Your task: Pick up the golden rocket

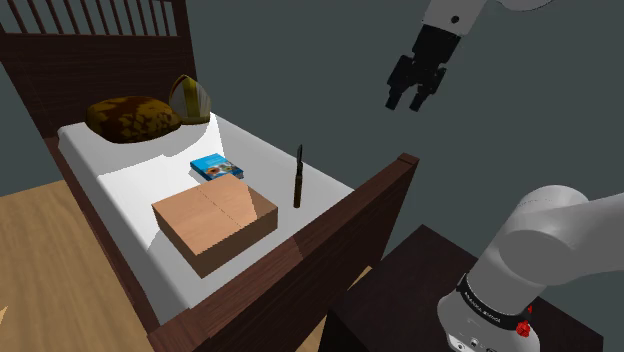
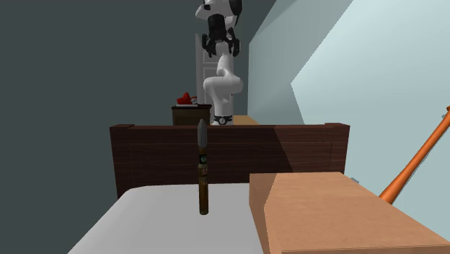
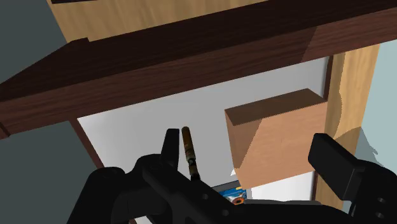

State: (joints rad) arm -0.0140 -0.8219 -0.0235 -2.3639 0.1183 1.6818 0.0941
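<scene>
The rocket (image 1: 298, 177) is a thin, dark brown-gold stick with a grey pointed tip. It stands upright on the white bed (image 1: 130, 175), near the footboard and just beside a cardboard box. In the second exterior view the rocket (image 2: 203, 167) rises in front of the footboard. My black gripper (image 1: 411, 97) hangs high in the air beyond the footboard, well above and off to the side of the rocket, open and empty. Looking down from the wrist, the rocket (image 3: 189, 149) lies far below, close by one finger (image 3: 169, 147).
A tan cardboard box (image 1: 215, 225) sits on the bed by the rocket, with a blue box (image 1: 217, 168) behind it. A brown pillow (image 1: 130, 118) and a golden helmet-like object (image 1: 191, 99) lie at the headboard. The dark wooden footboard (image 1: 330, 225) stands between stand and bed.
</scene>
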